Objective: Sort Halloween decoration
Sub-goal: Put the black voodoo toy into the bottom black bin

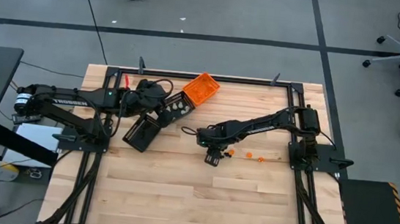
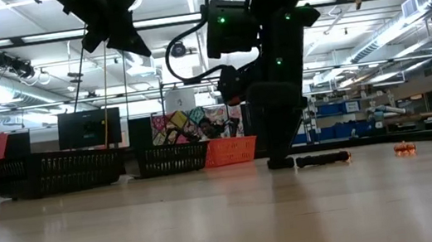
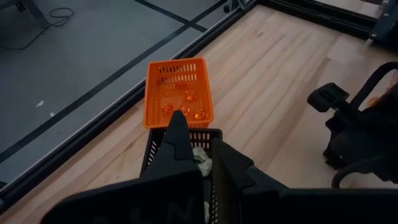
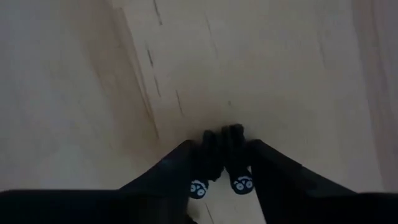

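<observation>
The right hand is down at the tabletop near its middle, its two fingers standing either side of a small black trinket with two tiny white skull faces at its near end; the fingers sit close against the piece, but whether they press it yet cannot be told. In the low view that hand reaches the wood beside a dark, flat piece lying just to its side. Three orange trinkets lie loose on the boards a little way off, under the right arm; from table height they read as little pumpkins, well apart from the hand. More orange pieces lie inside the orange tray at the far edge, and whitish pieces lie in the black tray touching it. A second black tray stands just beside that one, toward the left arm. The left hand hangs above the black tray with the whitish pieces, its fingers together and holding nothing.
</observation>
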